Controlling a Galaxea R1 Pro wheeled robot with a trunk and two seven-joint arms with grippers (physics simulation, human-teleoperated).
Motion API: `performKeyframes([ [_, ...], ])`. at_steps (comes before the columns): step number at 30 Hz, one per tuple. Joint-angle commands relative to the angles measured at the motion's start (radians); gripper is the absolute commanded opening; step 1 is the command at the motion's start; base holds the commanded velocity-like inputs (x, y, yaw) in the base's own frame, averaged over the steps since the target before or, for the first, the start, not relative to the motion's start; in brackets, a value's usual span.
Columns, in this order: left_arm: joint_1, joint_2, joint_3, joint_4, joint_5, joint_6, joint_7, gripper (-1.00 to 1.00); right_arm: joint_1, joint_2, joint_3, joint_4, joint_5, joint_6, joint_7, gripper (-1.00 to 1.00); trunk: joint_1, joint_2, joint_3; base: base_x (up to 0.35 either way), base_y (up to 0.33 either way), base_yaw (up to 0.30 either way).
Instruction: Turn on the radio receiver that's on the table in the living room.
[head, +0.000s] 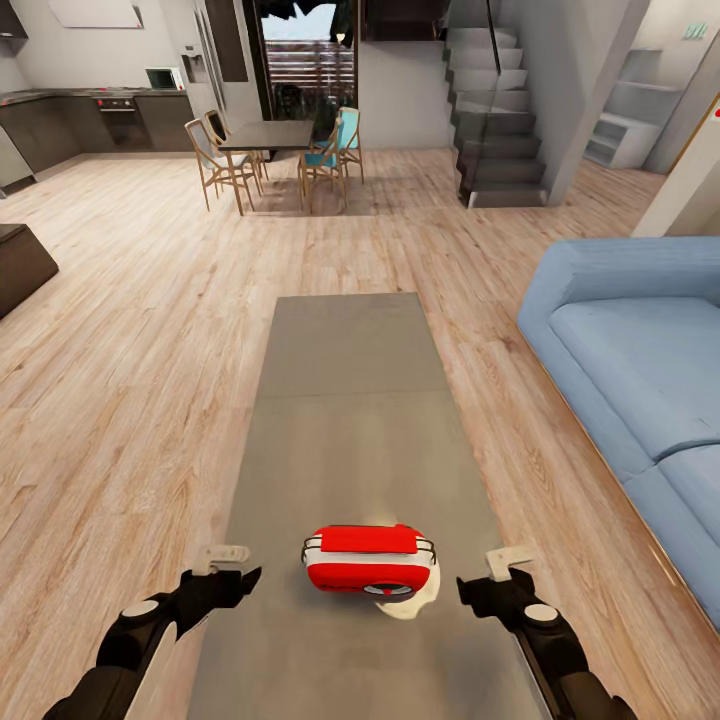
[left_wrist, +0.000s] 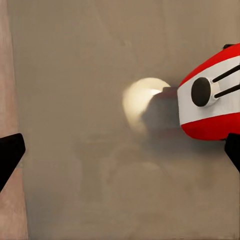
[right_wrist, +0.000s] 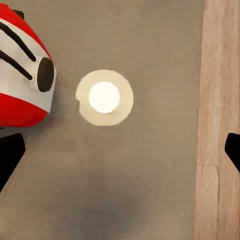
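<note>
A small red-and-white radio receiver (head: 370, 562) sits on the near end of the long grey table (head: 345, 400) in the living room, midway between the robot's two grippers and touching neither. No brand name or lettering can be read on it. Its long axis runs across the table, side to side, with the red top facing up. The left gripper (head: 228, 570) hangs at the table's left edge, its fingers spread; the right gripper (head: 500, 578) hangs over the right edge, likewise spread. A light blue sofa (head: 640, 370) stands beside the table.
</note>
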Motion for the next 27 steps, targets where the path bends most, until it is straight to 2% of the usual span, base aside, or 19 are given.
performKeyframes([
  [1, 0.0, 0.003, 0.0, 0.001, 0.0, 0.0, -0.008, 1.0, 0.0, 0.001, 0.001, 0.0, 0.0, 0.0, 0.002, 1.0, 0.0, 0.0, 0.0, 0.0, 0.0, 0.0],
  [18, 0.0, 0.003, -0.001, 0.003, 0.001, -0.002, -0.013, 1.0, 0.0, 0.001, 0.006, 0.002, 0.001, 0.002, 0.021, 1.0, 0.0, 0.0, 0.0, 0.0, 0.0, 0.0],
  [23, 0.0, 0.003, -0.001, 0.003, 0.001, -0.002, -0.013, 1.0, 0.0, 0.0, 0.053, 0.0, 0.009, -0.003, 0.01, 1.0, 0.0, 0.0, 0.0, 0.0, 0.0, 0.0],
  [25, 0.0, 0.002, -0.001, 0.003, 0.001, -0.002, -0.013, 1.0, -0.013, 0.0, 0.061, -0.017, 0.03, -0.001, 0.007, 1.0, 0.0, 0.0, 0.0, 0.0, 0.0, 0.0],
  [26, 0.0, 0.001, -0.001, 0.003, 0.001, -0.002, -0.013, 1.0, -0.035, -0.001, 0.063, -0.027, 0.055, 0.006, 0.009, 1.0, 0.0, 0.0, 0.0, 0.0, 0.0, 0.0],
  [27, 0.0, 0.0, -0.001, 0.003, 0.002, -0.002, -0.013, 1.0, -0.087, -0.002, 0.065, -0.037, 0.104, 0.033, 0.018, 1.0, 0.0, 0.0, 0.0, 0.0, 0.0, 0.0],
])
